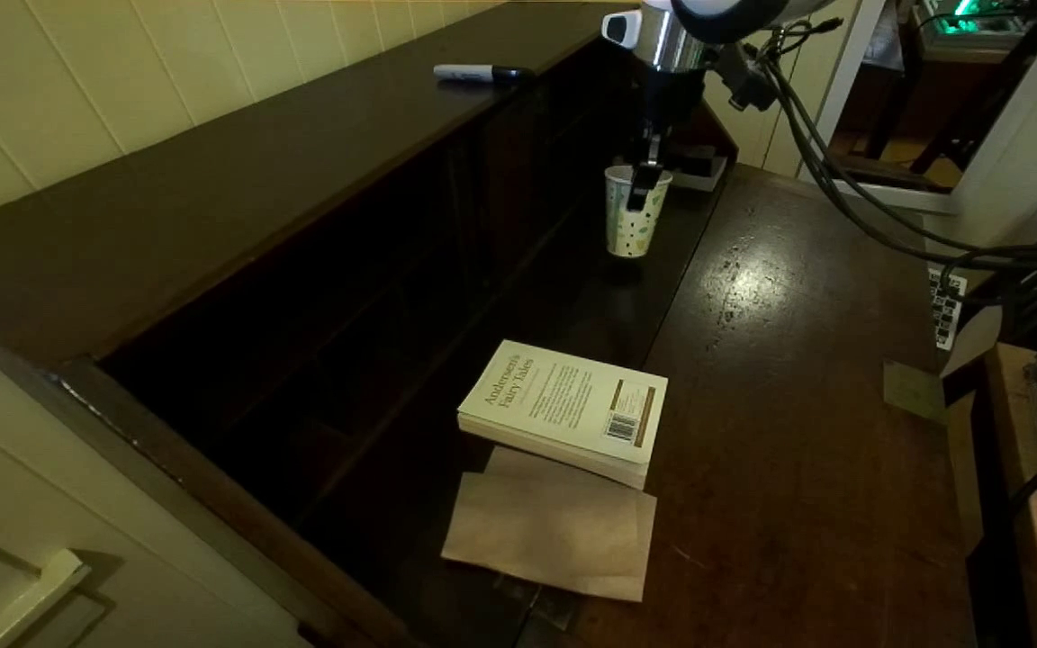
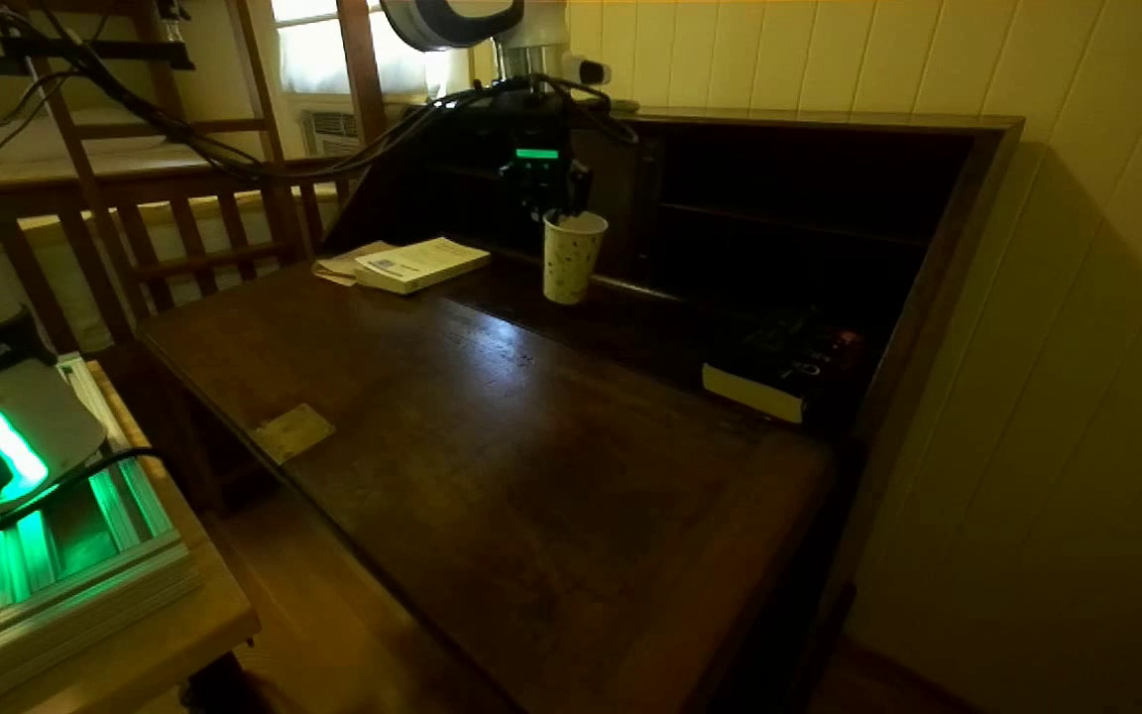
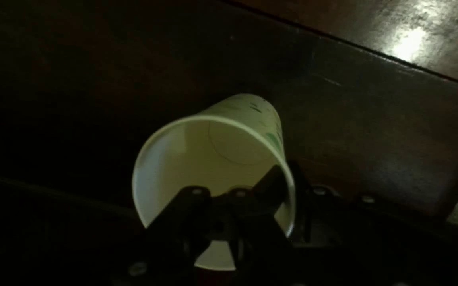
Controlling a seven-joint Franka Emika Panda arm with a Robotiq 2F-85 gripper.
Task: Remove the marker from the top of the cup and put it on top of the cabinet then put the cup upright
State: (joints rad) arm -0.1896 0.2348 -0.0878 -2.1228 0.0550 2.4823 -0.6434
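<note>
Wrist view: fingers (image 3: 270,186) clenched on the wall of the cup (image 3: 209,153), one tip inside, one outside.
Pinched at one side only, the cup, mouth up below the fingers, could swivel or crumple; let go leaning, or snagged by the inner tip, it could topple. Whether its base meets the counter (image 1: 798,405) cannot be told. Beside the fingers, the front of the cabinet (image 1: 239,193) may crowd sideways moves. Higher than them, the marker (image 1: 482,74) lies on the cabinet top, dark end by the front edge, where a bump might roll it off. Well apart from the fingers along the counter lie a pale book (image 1: 572,405) with brown paper (image 1: 550,535) beside it and, the opposite way, a dark book (image 2: 779,362); neither seems to block setting the cup down.
</note>
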